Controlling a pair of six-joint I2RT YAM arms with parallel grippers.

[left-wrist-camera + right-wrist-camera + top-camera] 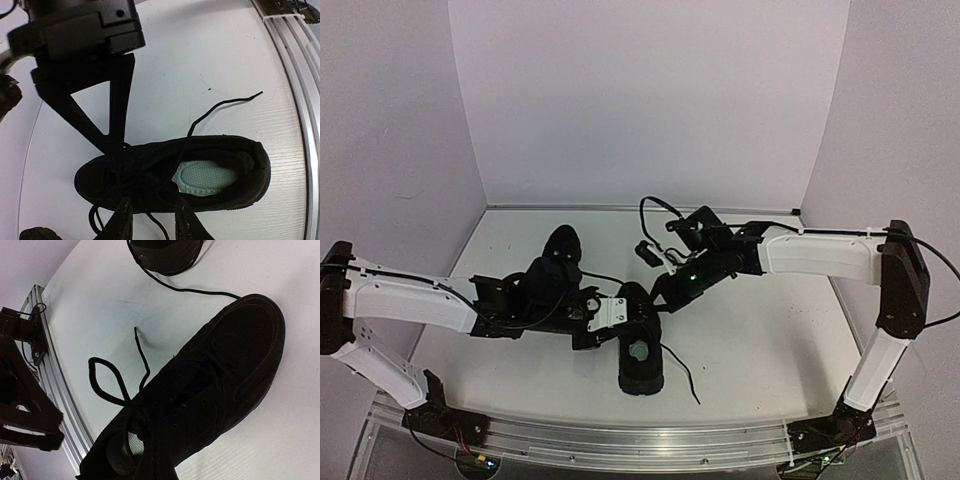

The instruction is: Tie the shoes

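Flanking a black shoe (225, 370) on the white, pale-walled table (770, 350): left tool (152, 202) agape, right tool (114, 146) seemingly closed.

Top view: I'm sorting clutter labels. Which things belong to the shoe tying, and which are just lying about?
Job: near shoe, far shoe, their laces.
Lying about: nothing loose; only fixtures, the table and its front rail.

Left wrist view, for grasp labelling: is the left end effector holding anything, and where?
Nothing: the left end effector is open, with a black lace lying loose between its fingers.
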